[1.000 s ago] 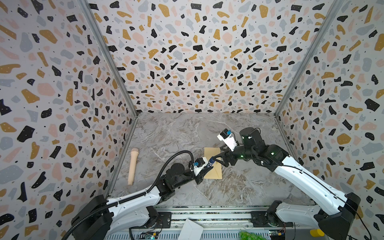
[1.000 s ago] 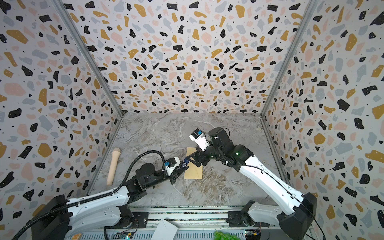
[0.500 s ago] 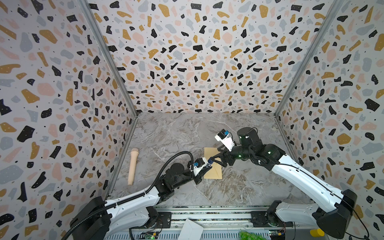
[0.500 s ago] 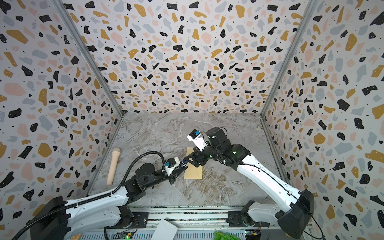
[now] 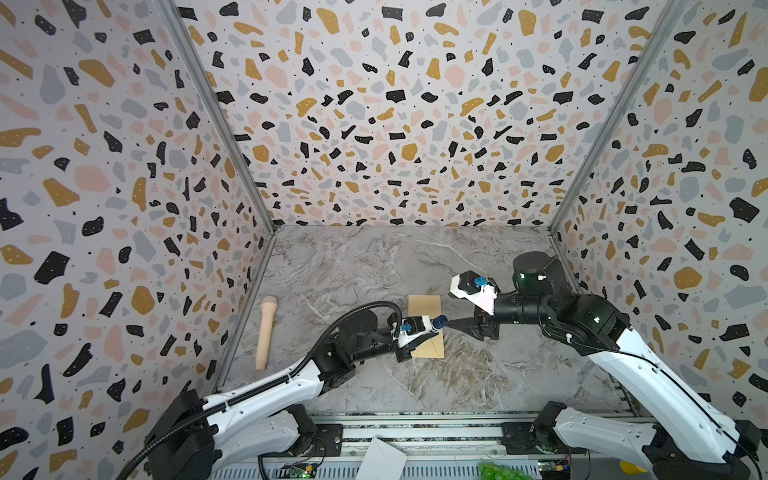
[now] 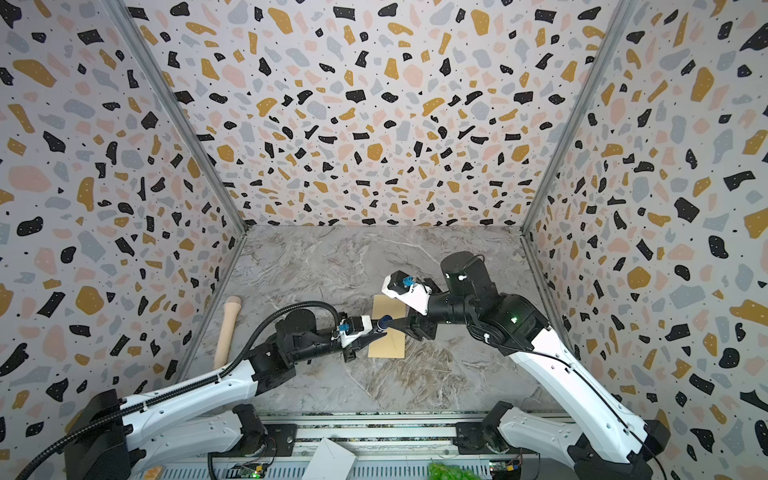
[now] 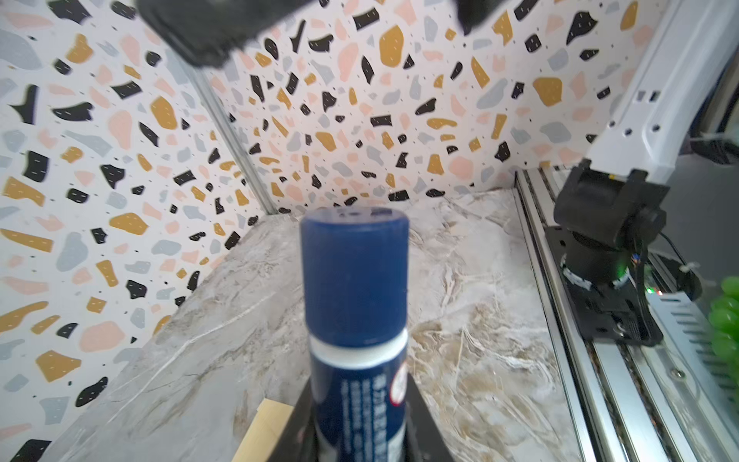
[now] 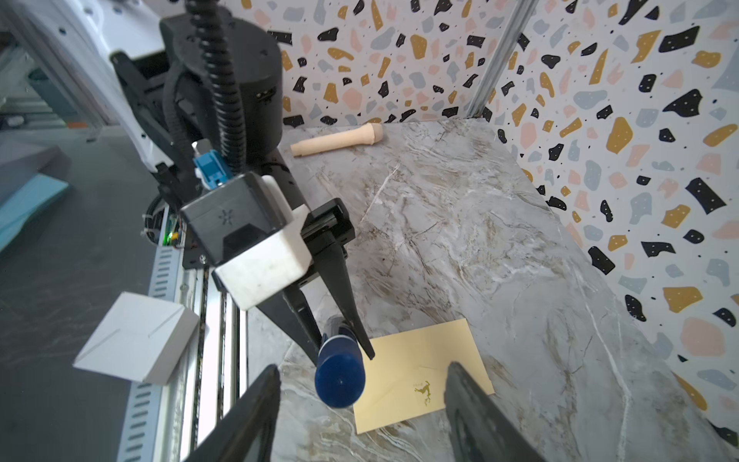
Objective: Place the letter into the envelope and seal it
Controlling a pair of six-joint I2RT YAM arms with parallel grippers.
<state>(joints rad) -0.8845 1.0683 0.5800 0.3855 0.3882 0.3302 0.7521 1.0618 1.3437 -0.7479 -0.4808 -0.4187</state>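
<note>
the envelope (image 8: 424,360) lies flat on the desk (image 5: 374,270), its pointed flap folded down and the small gold mark at the flap tip facing up. the letter is nowhere in sight. my guess is that it already sits inside the envelope, which would leave only the sealing.

that would explain the glue stick (image 7: 356,304). the left gripper (image 8: 343,352) has its fingers (image 8: 348,304) clamped on the barrel, holding it roughly level above the envelope with the blue cap (image 8: 340,380) pointing at the other arm. offered this way, the cap is free to be gripped and pulled straight off.

the right gripper (image 8: 362,366) faces the cap with its fingers (image 8: 256,408) spread wide, one on each side and neither touching, so it holds nothing.

both arms reach in high over the desk from opposite sides of the envelope, forearms close to horizontal, with their fingers nearly tip to tip above it in both top views. the right wrist sits slightly higher than its fingers, so they tip a little down towards the cap.

a wooden peg (image 5: 266,332) lies well apart from the envelope by the side wall, and a white box sits off the desk.
</note>
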